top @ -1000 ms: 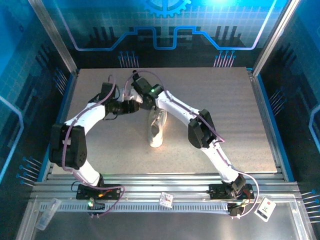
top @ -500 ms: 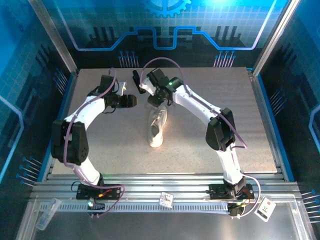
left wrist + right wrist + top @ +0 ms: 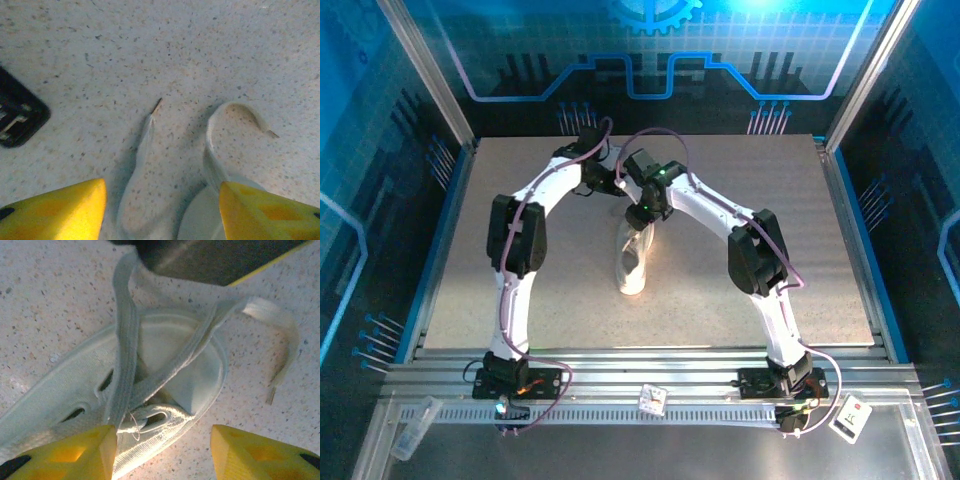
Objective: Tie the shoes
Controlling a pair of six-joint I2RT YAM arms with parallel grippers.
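Cool blue light washes the booth walls [image 3: 380,120], with white glare top centre. The tabletop [image 3: 800,250] is evenly lit, shadows soft. Both wrist views look grainy; the yellow fingers [image 3: 55,210] blur at the frame's bottom, and the laces [image 3: 141,150] throw faint shadows
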